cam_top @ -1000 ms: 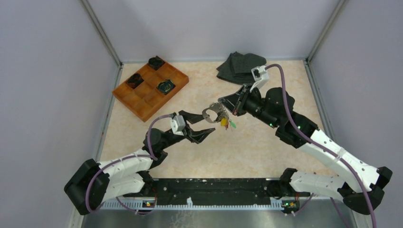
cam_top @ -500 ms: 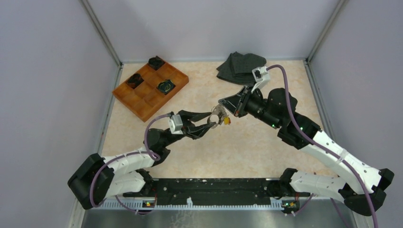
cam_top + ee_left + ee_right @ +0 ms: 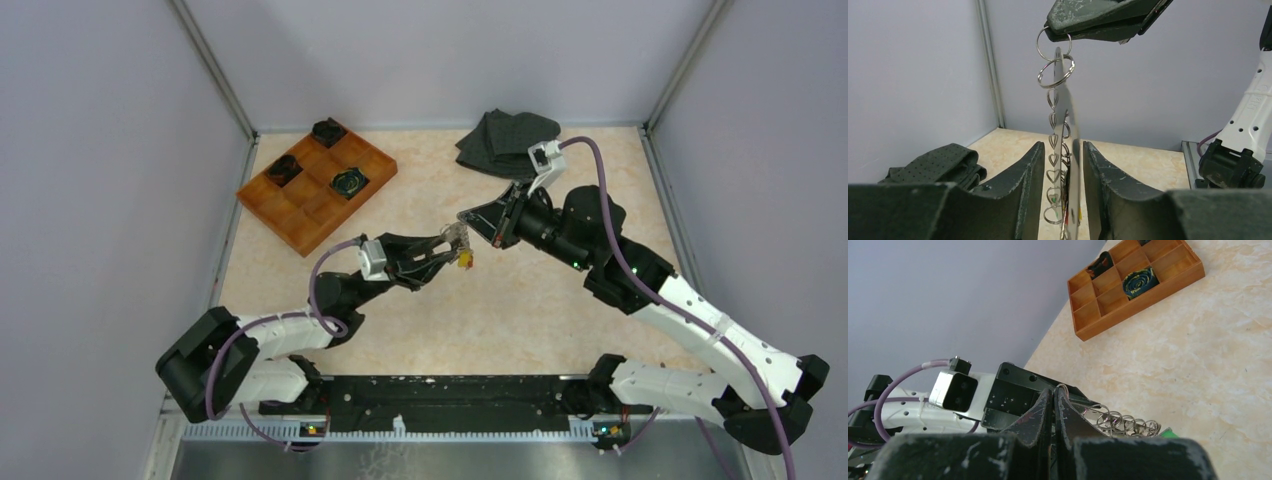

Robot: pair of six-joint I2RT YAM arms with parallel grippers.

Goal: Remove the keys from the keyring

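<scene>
My right gripper [image 3: 467,221] is shut on the thin keyring [image 3: 1038,44] and holds it above the table. From the ring hang a chain of heart-shaped links [image 3: 1053,142] and flat grey keys [image 3: 1074,160], with a yellow tag [image 3: 466,260] at the bottom. My left gripper [image 3: 445,251] has come in from the left. Its fingers [image 3: 1030,175] stand a narrow gap apart on either side of the hanging keys, with slivers of space showing on both sides. In the right wrist view the right gripper [image 3: 1053,390] is pressed shut, and the chain rings [image 3: 1120,422] trail beside it.
An orange compartment tray [image 3: 300,215] holding black round objects [image 3: 350,181] sits at the back left. A dark folded cloth [image 3: 505,140] lies at the back middle. Grey walls close the table on three sides.
My left gripper has risen slightly at the hanging keys, and its jaws have narrowed around them. The right gripper has held the ring nearly still, shifting slightly.
</scene>
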